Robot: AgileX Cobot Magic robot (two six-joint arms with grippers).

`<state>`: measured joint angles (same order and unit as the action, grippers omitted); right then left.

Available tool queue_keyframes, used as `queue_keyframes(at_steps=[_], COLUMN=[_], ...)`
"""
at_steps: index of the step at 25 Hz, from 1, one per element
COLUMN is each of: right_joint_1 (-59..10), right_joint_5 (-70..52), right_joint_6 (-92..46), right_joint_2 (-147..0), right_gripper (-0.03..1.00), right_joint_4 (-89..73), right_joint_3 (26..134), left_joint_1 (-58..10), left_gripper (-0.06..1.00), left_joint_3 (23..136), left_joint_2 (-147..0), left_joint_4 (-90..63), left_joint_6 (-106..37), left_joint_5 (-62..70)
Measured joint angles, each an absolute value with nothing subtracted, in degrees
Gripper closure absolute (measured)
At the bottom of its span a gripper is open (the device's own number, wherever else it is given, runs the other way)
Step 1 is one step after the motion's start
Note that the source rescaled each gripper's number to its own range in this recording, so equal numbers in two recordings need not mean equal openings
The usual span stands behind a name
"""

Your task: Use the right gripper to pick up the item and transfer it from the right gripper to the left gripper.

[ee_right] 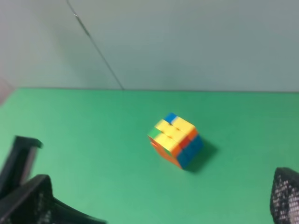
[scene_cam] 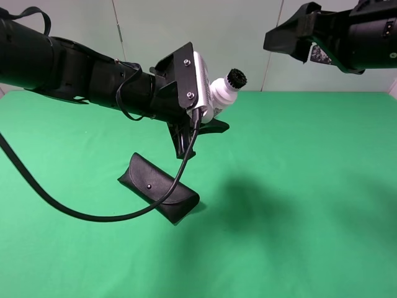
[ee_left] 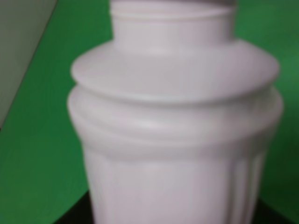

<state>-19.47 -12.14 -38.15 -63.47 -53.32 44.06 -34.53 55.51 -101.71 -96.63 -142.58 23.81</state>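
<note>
My left fingers (scene_cam: pixel 214 127) grip the white bottle (scene_cam: pixel 221 91) aloft, its brush cap (scene_cam: pixel 236 78) pointing away from them. My right fingers (ee_right: pixel 28 200) stand spread with nothing between, well apart from it. I judge the handover done, with little left. Below the left fingers the glasses case (scene_cam: pixel 158 195) lies on the worktop (scene_cam: pixel 310 217); ahead of the right ones sits a puzzle cube (ee_right: pixel 175 140). The left wrist view is all blurred bottle, so I can't see where they touch it.
</note>
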Motion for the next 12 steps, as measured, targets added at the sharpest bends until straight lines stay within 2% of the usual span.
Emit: queue_keyframes(at_steps=[7,12], right_joint_1=[-19.5,-19.5], right_joint_5=[-14.7,-17.9], right_joint_6=[-15.2,-4.8], right_joint_2=[-63.1,-60.8], right_gripper=[-0.03,-0.03], right_joint_4=[-27.3,-15.9], right_joint_3=[44.1,44.1], left_joint_1=[-34.5,-34.5], left_gripper=[0.93,0.93], left_joint_3=[55.5,55.5], left_joint_2=[-101.7,-101.7], left_joint_4=[-96.6,-96.6], left_joint_6=[-142.6,-142.6], left_joint_5=[23.8,23.8])
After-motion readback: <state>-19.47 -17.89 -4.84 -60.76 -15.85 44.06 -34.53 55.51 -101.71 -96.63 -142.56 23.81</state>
